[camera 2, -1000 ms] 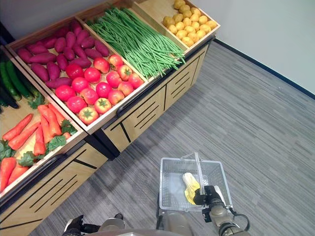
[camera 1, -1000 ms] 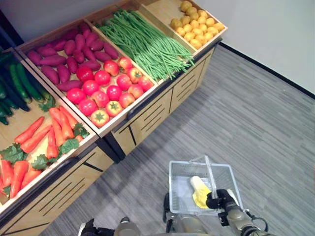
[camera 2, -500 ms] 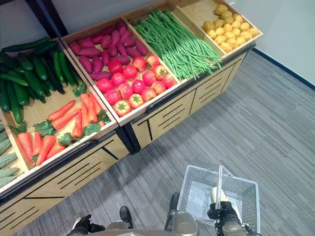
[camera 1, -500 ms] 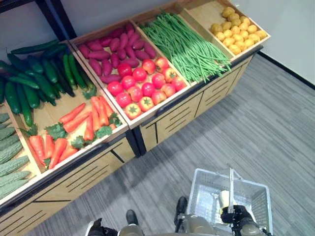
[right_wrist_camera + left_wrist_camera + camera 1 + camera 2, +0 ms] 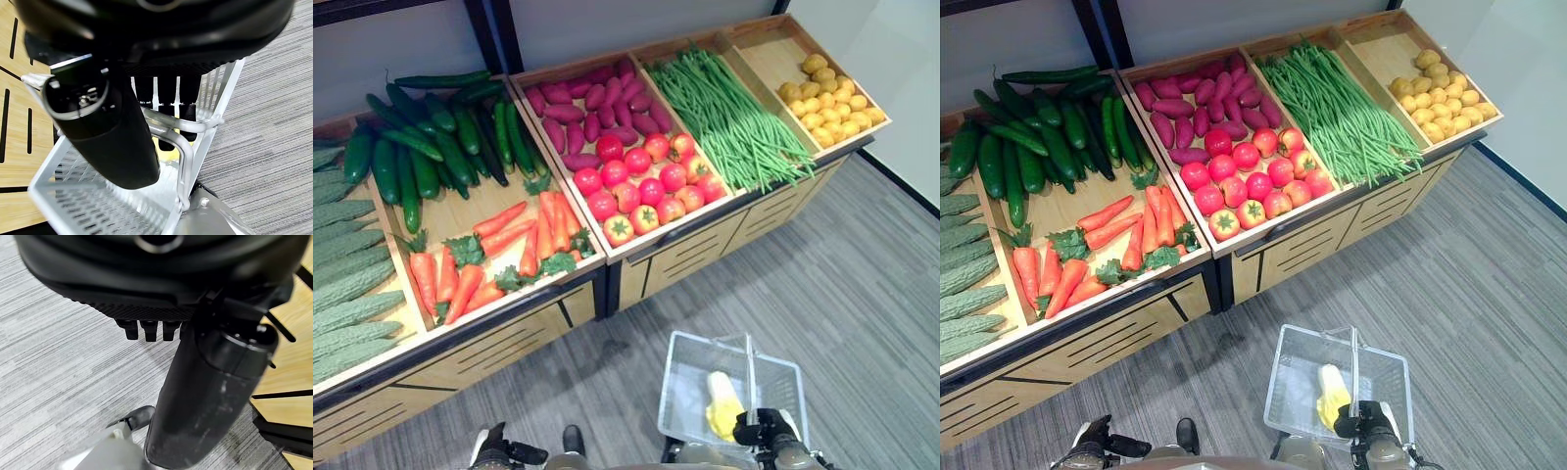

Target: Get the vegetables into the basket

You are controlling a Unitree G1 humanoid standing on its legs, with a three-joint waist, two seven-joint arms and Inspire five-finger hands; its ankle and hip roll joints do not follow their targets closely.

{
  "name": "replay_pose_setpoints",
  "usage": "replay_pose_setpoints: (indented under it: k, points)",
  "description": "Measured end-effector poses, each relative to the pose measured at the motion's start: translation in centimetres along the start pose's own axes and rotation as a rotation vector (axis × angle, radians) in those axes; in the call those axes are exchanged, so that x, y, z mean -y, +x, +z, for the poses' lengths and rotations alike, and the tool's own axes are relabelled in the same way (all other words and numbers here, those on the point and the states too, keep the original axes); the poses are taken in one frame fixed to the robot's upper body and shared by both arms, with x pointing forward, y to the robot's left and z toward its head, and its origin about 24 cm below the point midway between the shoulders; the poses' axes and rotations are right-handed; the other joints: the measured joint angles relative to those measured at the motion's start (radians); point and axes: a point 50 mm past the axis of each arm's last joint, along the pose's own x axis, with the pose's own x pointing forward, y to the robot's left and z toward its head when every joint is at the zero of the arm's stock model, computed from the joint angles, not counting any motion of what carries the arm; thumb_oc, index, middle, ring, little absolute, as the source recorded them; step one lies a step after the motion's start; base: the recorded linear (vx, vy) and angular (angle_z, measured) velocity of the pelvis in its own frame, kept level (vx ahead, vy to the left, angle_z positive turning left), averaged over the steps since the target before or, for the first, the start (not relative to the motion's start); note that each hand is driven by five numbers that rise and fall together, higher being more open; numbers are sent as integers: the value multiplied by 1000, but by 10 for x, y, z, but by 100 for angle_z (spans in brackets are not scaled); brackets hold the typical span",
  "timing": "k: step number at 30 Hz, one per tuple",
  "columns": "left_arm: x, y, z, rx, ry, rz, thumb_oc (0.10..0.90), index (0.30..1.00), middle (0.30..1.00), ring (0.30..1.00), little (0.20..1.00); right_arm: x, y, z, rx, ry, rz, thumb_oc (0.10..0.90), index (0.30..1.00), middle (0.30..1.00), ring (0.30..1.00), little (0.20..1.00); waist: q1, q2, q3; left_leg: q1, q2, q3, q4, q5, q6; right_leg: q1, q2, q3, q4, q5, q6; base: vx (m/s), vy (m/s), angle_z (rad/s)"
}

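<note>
A white plastic basket (image 5: 679, 340) hangs low over the grey floor, with my right hand (image 5: 767, 432) shut on its handle (image 5: 750, 377). In the right wrist view my fingers (image 5: 166, 105) curl round that handle (image 5: 168, 131). A yellow vegetable (image 5: 722, 411) lies inside the basket. The wooden stand ahead holds cucumbers (image 5: 421, 147), carrots (image 5: 499, 250), purple sweet potatoes (image 5: 587, 103), tomatoes (image 5: 641, 181), green beans (image 5: 734, 117) and small yellow vegetables (image 5: 832, 93). My left hand (image 5: 495, 451) hangs low beside me, fingers (image 5: 145, 330) relaxed and holding nothing.
Pale ridged gourds (image 5: 342, 284) fill the stand's far left bin. The stand's wooden front (image 5: 499, 348) with dark slots rises from the grey carpet (image 5: 862, 294). A white wall (image 5: 901, 59) stands to the right. Open floor lies between the stand and the basket.
The whole picture has shifted, bringing the cucumbers and gourds into sight, so the camera has moved. The basket still hangs from my right hand with the yellow vegetable in it.
</note>
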Motion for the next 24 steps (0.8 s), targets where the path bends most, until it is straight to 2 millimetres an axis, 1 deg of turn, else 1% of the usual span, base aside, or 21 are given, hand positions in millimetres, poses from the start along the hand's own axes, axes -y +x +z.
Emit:
replay_pose_setpoints:
  k: [1, 2, 3, 4, 5, 6, 7, 8, 9, 10, 11, 13, 14, 15, 16, 17, 18, 19, 20, 22, 24]
  points:
    - [-1, 0, 0, 1, 1, 3, 900, 1000, 1000, 1000, 1000, 0, 0, 1, 2, -1, 4, 400, 300, 300, 300, 300, 2, -8, 3, 3, -13, -1, -3, -8, 4, 8, -9, -3, 3, 2, 3, 24, 182, 10]
    - [-1, 0, 1, 2, 1, 2, 900, 1000, 1000, 1000, 1000, 0, 0, 1, 1, -3, 6, 400, 300, 300, 300, 300, -1, -14, 5, 6, -12, -9, -3, -12, 13, 9, -15, -5, 16, 1, 5, -3, 82, 10]
    - [-1, 0, 1, 2, 1, 3, 900, 1000, 1000, 1000, 1000, 0, 0, 1, 1, -3, 7, 400, 300, 300, 300, 300, -2, -16, 4, 12, -15, -12, -4, -13, 13, 7, -21, -3, 30, 0, 6, -18, 123, 11]
    - [-3, 1, 1, 4, 2, 6, 900, 1000, 1000, 1000, 1000, -1, 0, 1, 1, -5, 15, 400, 300, 300, 300, 300, -1, -28, 4, 13, -23, -13, -7, -18, 20, 6, -28, -3, 41, 3, 11, -33, 98, 6]
    - [-4, 1, 2, 7, 1, 9, 900, 1000, 1000, 1000, 1000, -2, 1, 3, 8, -4, 16, 400, 300, 300, 300, 300, -1, -36, 9, 15, -27, -14, -7, -22, 21, -7, -38, 1, 74, 3, 13, -17, 63, 10]
    - [-4, 1, 4, 12, 3, 9, 900, 1000, 1000, 1000, 1000, -2, 1, 7, 16, -2, 15, 400, 300, 300, 300, 300, 0, -36, 15, 13, -28, -21, -5, -19, 29, -28, -52, 14, 122, 3, 14, 15, 45, 18]
    - [-4, 2, 7, 19, 4, 8, 900, 1000, 1000, 1000, 1000, -2, 2, 9, 19, 3, 11, 400, 300, 300, 300, 300, -1, -38, 19, 12, -30, -35, -5, -18, 35, -50, -59, 40, 172, 2, 14, 38, 35, 33]
    - [-4, 2, 10, 28, 6, 7, 900, 1000, 1000, 1000, 1000, -2, 2, 9, 19, 8, 5, 400, 300, 300, 300, 300, -7, -27, 29, 15, -31, -66, -5, -9, 55, -85, -57, 99, 234, -19, 26, 32, 24, 67]
    - [-5, 3, 15, 40, 5, 9, 900, 1000, 1000, 1000, 1000, -5, 1, 10, 23, 16, 6, 400, 300, 300, 300, 300, -14, -29, 29, 11, -28, -109, -15, 2, 68, -97, -26, 221, 249, -68, 53, 56, -30, 80]
    - [-7, 3, 17, 43, 8, 14, 900, 1000, 1000, 1000, 1000, -7, 1, 8, 16, 15, 10, 400, 300, 300, 300, 300, -14, -36, 29, 9, -29, -121, -24, 12, 68, -96, -12, 263, 210, -73, 56, 62, -55, 81]
    - [-10, 4, 16, 42, 12, 18, 900, 1000, 1000, 1000, 1000, -10, 1, 9, 19, 13, 19, 400, 300, 300, 300, 300, -6, -45, 31, 7, -36, -142, -25, 16, 68, -95, -17, 261, 153, -71, 54, 71, -86, 59]
    - [-14, 4, 14, 33, 14, 28, 900, 1000, 1000, 1000, 1000, -14, 0, 10, 23, -1, 34, 400, 300, 300, 300, 300, -5, -42, 37, 2, -38, -187, -25, 20, 61, -70, -7, 264, 10, -42, 51, 39, -107, 69]
    - [-17, 4, 10, 22, 12, 37, 900, 1000, 1000, 1000, 1000, -16, 0, 10, 22, 2, 39, 400, 300, 300, 300, 300, -2, -43, 38, 4, -41, -201, -24, 21, 53, -58, -8, 251, -38, -13, 48, 34, -124, 74]
    - [-21, 4, 5, 8, 15, 47, 900, 1000, 1000, 1000, 1000, -17, 0, 10, 21, 4, 41, 400, 300, 300, 300, 300, 0, -48, 39, 7, -50, -218, -24, 28, 33, -48, -10, 248, -52, 8, 49, 45, -148, 73]
    - [-25, 4, 0, -4, 17, 56, 900, 1000, 1000, 1000, 1000, -18, -1, 8, 16, 4, 42, 400, 300, 300, 300, 300, -2, -64, 39, 20, -61, -237, -23, 23, 17, -27, -12, 255, -55, 54, 35, 49, -179, 58]
    - [-21, 3, -4, -15, 10, 47, 900, 1000, 1000, 1000, 1000, -14, 0, 10, 18, 1, 32, 400, 300, 300, 300, 300, 6, -33, 52, 27, -39, -245, -16, 18, 5, -8, 5, 250, -62, 73, 30, 65, -228, 32]
    - [-19, 1, -9, -29, -3, 45, 900, 1000, 1000, 1000, 1000, -11, 1, 11, 24, -3, 29, 400, 300, 300, 300, 300, 17, -10, 53, 28, -19, -241, -9, 8, -12, 1, 26, 244, -78, 70, 22, 64, -219, -4]
    - [-16, 0, -16, -49, -14, 41, 900, 1000, 1000, 1000, 1000, -10, 1, 13, 30, -5, 30, 400, 300, 300, 300, 300, 22, 12, 55, 28, 4, -237, -2, 4, -20, 5, 48, 239, -79, 66, 15, 64, -191, -10]
    - [-14, -2, -22, -69, -20, 37, 900, 1000, 1000, 1000, 1000, -9, 1, 13, 33, -6, 32, 400, 300, 300, 300, 300, 22, 29, 52, 29, 22, -238, 1, 2, -27, 9, 66, 232, -79, 60, 5, 58, -154, -1]
    - [-7, -4, -26, -81, -25, 19, 900, 1000, 1000, 1000, 1000, -4, 2, 12, 33, -10, 23, 400, 300, 300, 300, 300, 20, 49, 50, 28, 51, -232, 12, 6, -33, 22, 93, 216, -79, 54, -18, 45, -152, 16]
    - [-2, -4, -27, -86, -47, 9, 900, 1000, 1000, 1000, 1000, 1, 2, 12, 36, -14, 13, 400, 300, 300, 300, 300, 19, 54, 49, 28, 70, -230, 21, 6, -33, 29, 111, 204, -84, 41, -30, 45, -130, 12]
